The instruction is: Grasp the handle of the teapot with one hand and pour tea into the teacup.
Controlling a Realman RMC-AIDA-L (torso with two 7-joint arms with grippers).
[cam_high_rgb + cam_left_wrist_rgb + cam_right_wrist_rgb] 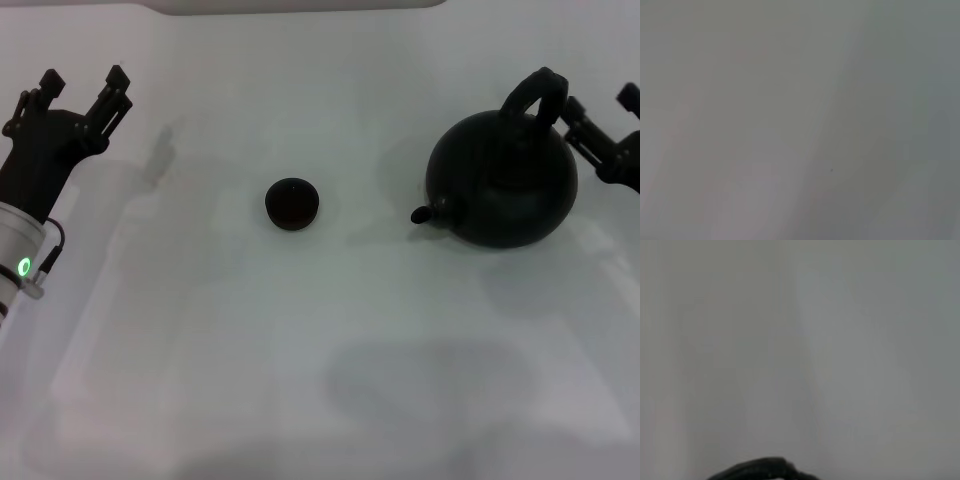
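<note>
The big black teapot (505,185) sits on the white tabletop (300,350) at the right side of the head view. Its short spout points left, toward the middle of the picture. The thick handle (533,95) curves up over the top of the pot.

The tiny black teacup (293,203) sits near the middle of the picture. It is left of the spout and well apart from it.

The right claw (597,112) is at the right edge, just beside the handle. Its two fingers are spread open and hold nothing.

The left claw (84,84) is in the upper left. It is far from the cup and the pot. Its fingers are open too, and it holds nothing.

The right wrist view shows only a dark curved bit at its bottom edge.
</note>
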